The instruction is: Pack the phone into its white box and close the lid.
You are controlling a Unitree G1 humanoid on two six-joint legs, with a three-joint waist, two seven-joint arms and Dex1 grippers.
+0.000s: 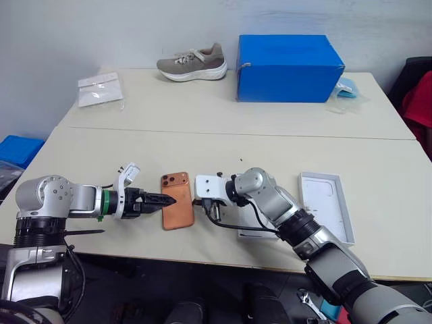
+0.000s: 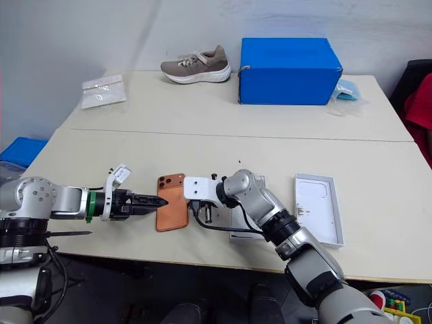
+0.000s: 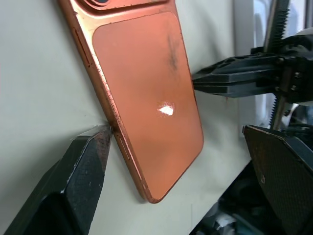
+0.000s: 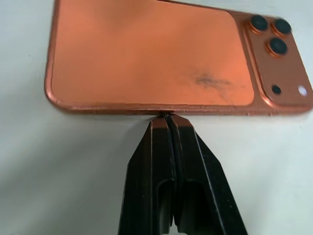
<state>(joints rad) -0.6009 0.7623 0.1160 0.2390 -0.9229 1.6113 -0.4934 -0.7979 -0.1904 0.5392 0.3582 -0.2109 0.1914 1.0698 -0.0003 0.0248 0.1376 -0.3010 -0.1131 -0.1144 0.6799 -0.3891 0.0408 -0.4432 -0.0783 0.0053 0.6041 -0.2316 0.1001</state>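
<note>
Phone [image 1: 177, 201] lies back-up near the table's [image 1: 223, 145] near edge, between our two grippers. Our right gripper [image 4: 167, 117], fingers pressed together, touches its right long edge with the tips. Our left gripper [image 1: 165, 200] stands wide open over its left edge, one fingertip [image 3: 100, 142] apparently touching it. Right of the arm lies the lid [image 1: 327, 202], inside up.

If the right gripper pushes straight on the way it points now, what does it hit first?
The phone. The right gripper, jaws shut, has its tips at the phone's long edge, seemingly touching it already. Beyond the phone, the left gripper flanks the opposite edge.
</note>
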